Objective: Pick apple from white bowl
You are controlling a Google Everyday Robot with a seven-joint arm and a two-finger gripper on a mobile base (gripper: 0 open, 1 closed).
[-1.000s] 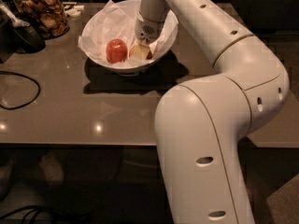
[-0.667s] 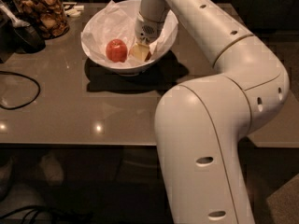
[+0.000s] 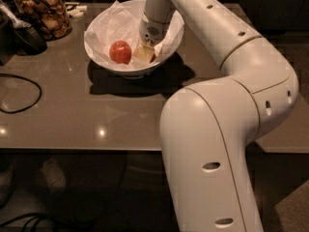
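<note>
The white bowl [image 3: 99, 52], lined with crumpled white paper, stands on the table at the back. Two apples lie in it. The deep red apple [image 3: 120, 51] is on the left. The other red apple [image 3: 144, 55] is just to its right, partly hidden. My gripper [image 3: 147, 46] reaches down into the bowl from above and has its fingers down at the right-hand apple. The arm's wrist covers the bowl's right side.
A glass jar [image 3: 44, 11] of brown snacks stands at the back left, with a dark object [image 3: 26, 35] beside it. A black cable [image 3: 19, 93] loops on the table at the left. The brown table [image 3: 96, 124] ends at its front edge near the robot's body.
</note>
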